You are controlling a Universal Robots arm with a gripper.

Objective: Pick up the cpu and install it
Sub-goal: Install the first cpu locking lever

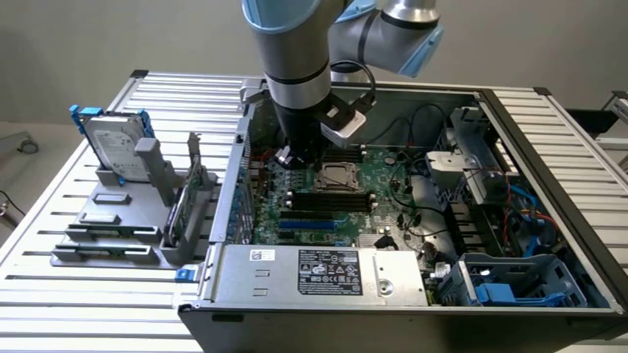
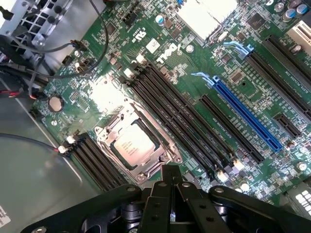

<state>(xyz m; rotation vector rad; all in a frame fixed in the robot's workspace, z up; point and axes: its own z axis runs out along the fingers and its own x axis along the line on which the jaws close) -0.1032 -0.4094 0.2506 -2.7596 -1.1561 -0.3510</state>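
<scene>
one cpu (image 2: pixel 132 146) sits in one socket (image 2: pixel 137 144).

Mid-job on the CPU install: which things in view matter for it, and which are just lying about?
Part of the job:
- cpu, lying in the socket
- socket, its metal frame around the chip
- gripper, shut, holding nothing, just above the socket
- motherboard

Lying about:
- hard drive with blue brackets, upright in the grey holder
- power supply
- blue drive cage

Exterior high, angled down; wrist close above shared motherboard (image 2: pixel 194 92).
</scene>
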